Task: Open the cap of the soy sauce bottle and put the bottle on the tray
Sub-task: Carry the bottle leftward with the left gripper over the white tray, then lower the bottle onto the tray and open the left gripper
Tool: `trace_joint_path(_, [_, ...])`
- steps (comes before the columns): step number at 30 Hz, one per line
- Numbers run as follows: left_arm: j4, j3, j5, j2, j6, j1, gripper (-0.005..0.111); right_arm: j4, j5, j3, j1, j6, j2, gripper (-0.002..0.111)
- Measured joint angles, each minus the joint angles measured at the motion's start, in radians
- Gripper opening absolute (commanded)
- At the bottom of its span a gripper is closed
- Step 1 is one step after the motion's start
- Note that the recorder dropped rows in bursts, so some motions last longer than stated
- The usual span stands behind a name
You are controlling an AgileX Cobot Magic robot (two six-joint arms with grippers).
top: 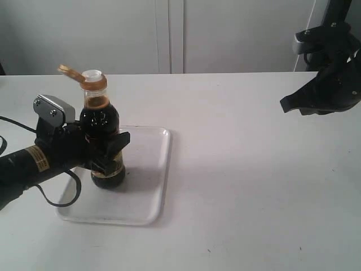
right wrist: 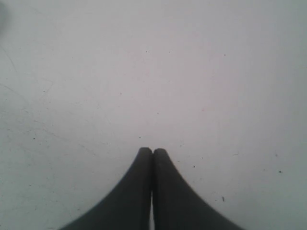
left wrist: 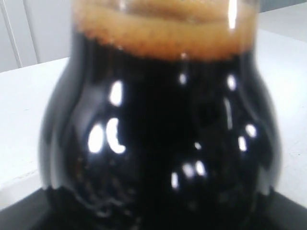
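The soy sauce bottle (top: 101,121) stands upright on the white tray (top: 155,186), dark liquid up to its neck. Its orange-brown cap (top: 70,71) is flipped open to the left, and the white spout (top: 93,74) shows. My left gripper (top: 110,152) is shut on the bottle's lower body, covering most of the label. In the left wrist view the dark bottle (left wrist: 160,139) fills the frame, and the fingers show blurred at the bottom corners. My right gripper (top: 289,105) hangs above the table at the far right, shut and empty; its fingertips (right wrist: 152,152) touch over bare table.
The white table (top: 254,186) spreads out to the right of the tray. A black cable (top: 51,199) loops from the left arm over the tray's left edge. A pale wall with panel seams rises behind the table.
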Motion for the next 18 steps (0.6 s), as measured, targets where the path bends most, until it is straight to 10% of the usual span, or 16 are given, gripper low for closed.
trace_joint_path(5, [-0.011,0.002,0.056,0.002,0.000,0.000,0.096,0.000,0.002,0.000,0.000,-0.002,0.000,0.000])
trace_joint_path(18, [-0.017,0.008,0.085,-0.011,0.000,0.000,0.098,0.000,0.000,0.000,0.000,-0.004,0.000,0.000])
